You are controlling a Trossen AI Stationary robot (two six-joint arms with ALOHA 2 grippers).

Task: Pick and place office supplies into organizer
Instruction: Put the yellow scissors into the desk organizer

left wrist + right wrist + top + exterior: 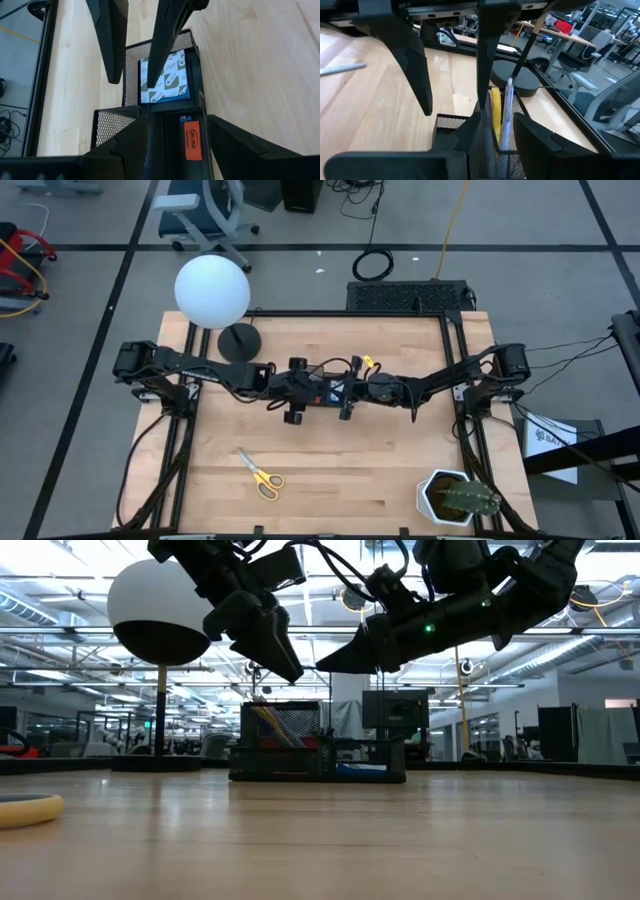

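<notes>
The black mesh organizer [323, 393] sits mid-table under both arms and rests flat on the wood [320, 752]. Its low section holds the blue square pad [167, 80] and a small red piece [191, 140]. Its taller cup [451, 123] holds a yellow pen [495, 115] and a silver pen [507, 112], both standing upright. The yellow-handled scissors [262, 476] lie flat near the table's near edge. My left gripper [272, 645] hovers open above the cup. My right gripper [338, 658] hovers open above the low section, its fingertips clear of the organizer.
A lamp with a white globe [212, 290] stands on a round black base [240, 342] at the far left of the table. The white potted cactus [458, 500] sits at the near right corner. Black frame rails run along both table sides. Bare wood lies between the organizer and the scissors.
</notes>
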